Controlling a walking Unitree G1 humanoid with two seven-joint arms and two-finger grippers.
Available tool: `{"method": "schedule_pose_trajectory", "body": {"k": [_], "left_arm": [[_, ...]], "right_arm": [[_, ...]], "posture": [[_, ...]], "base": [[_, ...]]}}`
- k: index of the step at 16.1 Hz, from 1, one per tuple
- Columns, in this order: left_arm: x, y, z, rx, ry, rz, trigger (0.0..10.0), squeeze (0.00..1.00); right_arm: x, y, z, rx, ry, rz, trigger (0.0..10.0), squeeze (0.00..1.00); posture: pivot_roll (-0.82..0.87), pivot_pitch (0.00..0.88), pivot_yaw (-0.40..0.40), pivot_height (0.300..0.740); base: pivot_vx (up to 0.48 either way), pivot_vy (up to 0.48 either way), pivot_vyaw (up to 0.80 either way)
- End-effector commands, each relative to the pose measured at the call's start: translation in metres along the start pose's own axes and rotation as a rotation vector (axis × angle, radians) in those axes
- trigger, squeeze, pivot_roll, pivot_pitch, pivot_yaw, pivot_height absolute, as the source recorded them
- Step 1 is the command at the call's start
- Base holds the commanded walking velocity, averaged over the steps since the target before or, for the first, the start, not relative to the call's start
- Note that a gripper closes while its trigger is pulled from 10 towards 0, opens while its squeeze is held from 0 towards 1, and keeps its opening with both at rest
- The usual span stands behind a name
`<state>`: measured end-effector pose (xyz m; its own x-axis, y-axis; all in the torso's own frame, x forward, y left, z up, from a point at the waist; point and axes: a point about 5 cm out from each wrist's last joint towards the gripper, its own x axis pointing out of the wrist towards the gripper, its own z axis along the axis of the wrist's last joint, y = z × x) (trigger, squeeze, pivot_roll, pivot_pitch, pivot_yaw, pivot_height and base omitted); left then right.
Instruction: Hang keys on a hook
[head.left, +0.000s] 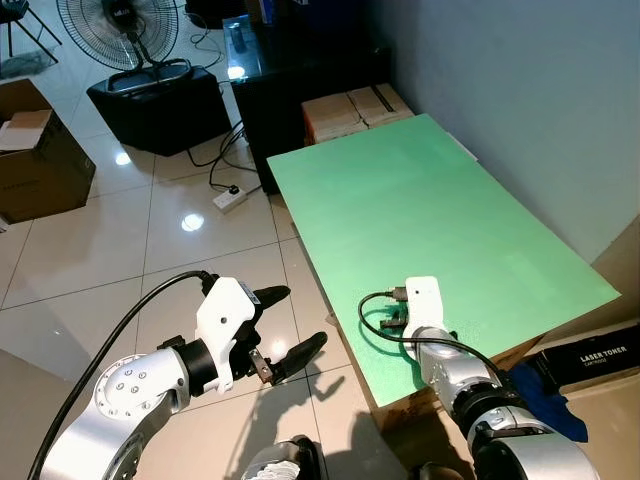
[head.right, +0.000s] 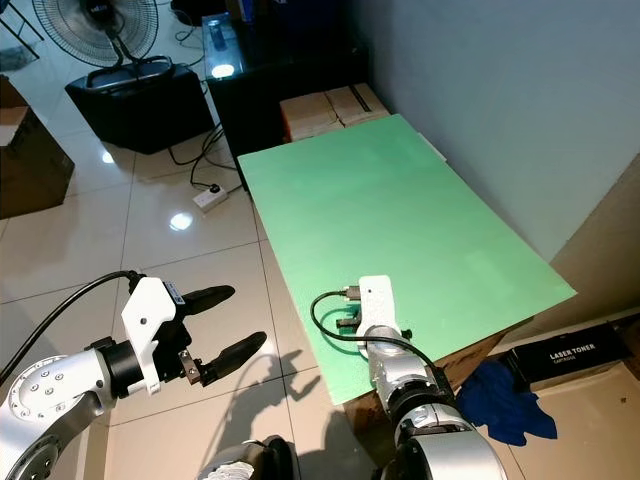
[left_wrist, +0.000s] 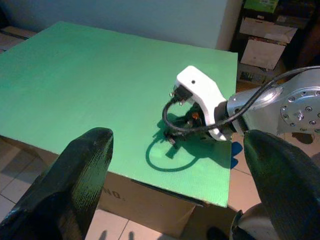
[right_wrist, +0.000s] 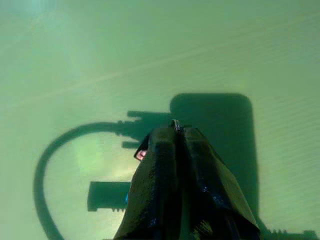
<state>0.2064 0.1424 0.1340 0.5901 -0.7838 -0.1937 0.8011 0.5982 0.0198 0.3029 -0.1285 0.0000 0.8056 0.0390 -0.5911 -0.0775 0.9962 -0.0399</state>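
A small metal key (right_wrist: 175, 123), with a pink tag beside it, is pinched between the closed fingers of the right tool (right_wrist: 179, 137), low over the flat green board counter (head.left: 430, 210) near its front edge. The left tool (head.left: 278, 328), fingers spread wide and empty, hangs over the glossy pale tiled floor (head.left: 180, 250), apart from the counter's left edge.

The right hand (right_wrist: 176, 131) had its two black fingers pressed together on a thin metal sliver with a small pinkish bit beside it, too small to identify. From the head views, the white wrist housing (head.left: 423, 298) hid those fingers over the green tabletop (head.left: 420, 200). The standing black fan (head.left: 120, 30) was cut off by the top edge.
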Motion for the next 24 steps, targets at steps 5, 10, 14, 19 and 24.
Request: {"method": "schedule_pose_trajectory", "body": {"k": [5,10,14,19,24], "left_arm": [[-0.003,0.002,0.004,0.012,-0.002,0.007,10.0,0.00],[-0.001,0.003,0.001,0.021,-0.009,0.017,10.0,0.00],[0.002,0.016,0.001,0.091,-0.051,0.151,10.0,0.00],[-0.004,0.033,-0.002,0.103,-0.096,0.373,10.0,0.00],[-0.007,0.037,-0.004,0.025,-0.142,0.571,10.0,0.00]], "right_arm": [[-0.005,-0.016,0.036,-0.020,-0.245,-0.097,0.0,0.00],[-0.018,-0.025,0.051,-0.109,-0.416,-0.148,0.0,0.00],[-0.041,-0.027,0.055,-0.102,-0.588,-0.110,10.0,0.00],[-0.085,0.003,0.071,-0.188,-0.762,0.192,10.0,0.00],[-0.114,0.014,0.082,-0.314,-0.829,0.215,10.0,0.00]], "posture": [[0.14,0.079,0.150,0.740],[0.11,0.047,0.139,0.740],[0.07,0.010,0.118,0.740],[0.02,0.000,0.097,0.740],[0.01,0.000,0.067,0.740]], "base": [[0.000,0.000,0.00],[0.000,0.000,0.00],[0.000,0.000,0.00],[0.000,0.000,0.00],[0.000,0.000,0.42]]}}
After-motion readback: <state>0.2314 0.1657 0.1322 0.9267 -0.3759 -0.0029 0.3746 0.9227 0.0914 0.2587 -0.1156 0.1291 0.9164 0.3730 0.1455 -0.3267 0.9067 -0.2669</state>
